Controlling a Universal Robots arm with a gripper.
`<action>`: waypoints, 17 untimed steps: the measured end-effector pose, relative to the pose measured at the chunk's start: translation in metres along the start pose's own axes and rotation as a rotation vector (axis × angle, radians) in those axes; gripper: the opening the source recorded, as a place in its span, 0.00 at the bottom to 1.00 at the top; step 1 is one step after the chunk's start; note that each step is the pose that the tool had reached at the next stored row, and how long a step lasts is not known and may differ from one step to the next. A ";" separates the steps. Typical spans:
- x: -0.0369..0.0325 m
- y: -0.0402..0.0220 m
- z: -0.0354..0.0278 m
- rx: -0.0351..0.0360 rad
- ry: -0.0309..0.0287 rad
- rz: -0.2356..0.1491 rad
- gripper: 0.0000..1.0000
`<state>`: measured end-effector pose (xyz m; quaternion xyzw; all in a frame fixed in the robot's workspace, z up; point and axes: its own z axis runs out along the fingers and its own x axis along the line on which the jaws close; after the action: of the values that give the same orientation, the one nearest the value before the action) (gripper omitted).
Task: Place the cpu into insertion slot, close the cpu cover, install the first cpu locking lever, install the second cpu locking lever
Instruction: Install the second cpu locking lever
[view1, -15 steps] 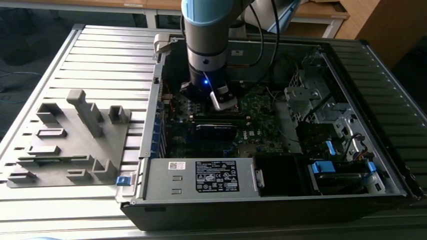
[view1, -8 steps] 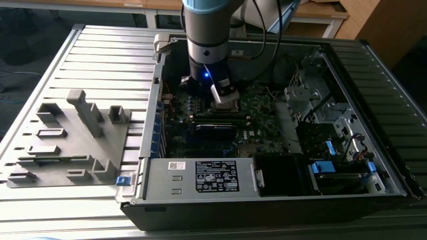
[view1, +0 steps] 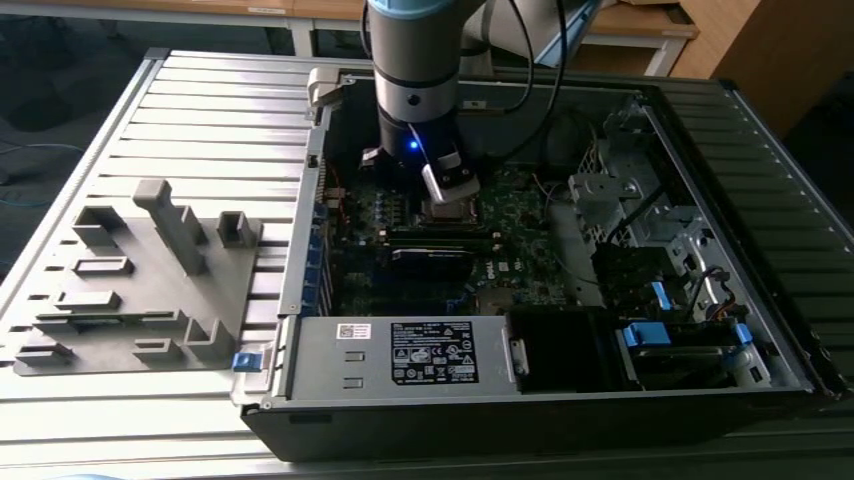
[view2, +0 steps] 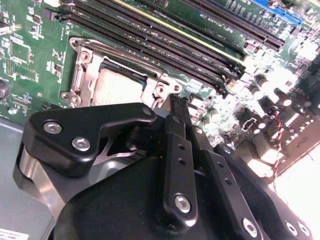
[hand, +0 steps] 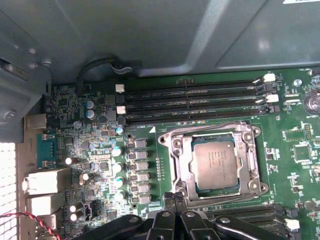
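The cpu (hand: 216, 164), a small silver-grey square, lies flat in the socket on the green motherboard; it is also seen as the cpu (view2: 118, 88). The cpu cover (hand: 181, 161), a silvery frame, lies down around it, with the chip top showing through its opening. A thin wire locking lever (hand: 200, 126) runs along the socket's edge beside the memory slots. My gripper (hand: 174, 196) is shut with nothing in it, its black tips together just off the socket's edge. In the exterior view the gripper (view1: 447, 197) hangs low over the socket inside the open computer case.
Black memory slots (hand: 195, 102) run beside the socket. The case's metal walls (view1: 300, 250) ring the board. A grey power supply box (view1: 400, 355) sits at the front, a drive cage (view1: 627, 215) on the exterior view's right, and a grey fixture (view1: 134, 280) on the slatted table at its left.
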<state>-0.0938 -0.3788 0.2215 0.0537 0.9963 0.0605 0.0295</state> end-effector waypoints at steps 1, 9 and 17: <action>0.0000 0.0000 0.0000 0.0000 0.0000 0.000 0.11; -0.0003 0.0006 -0.0051 0.0000 0.0000 0.000 0.11; -0.0075 0.0018 -0.0051 0.0005 -0.0001 0.000 0.11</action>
<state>-0.0865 -0.3784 0.2272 0.0538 0.9963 0.0602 0.0295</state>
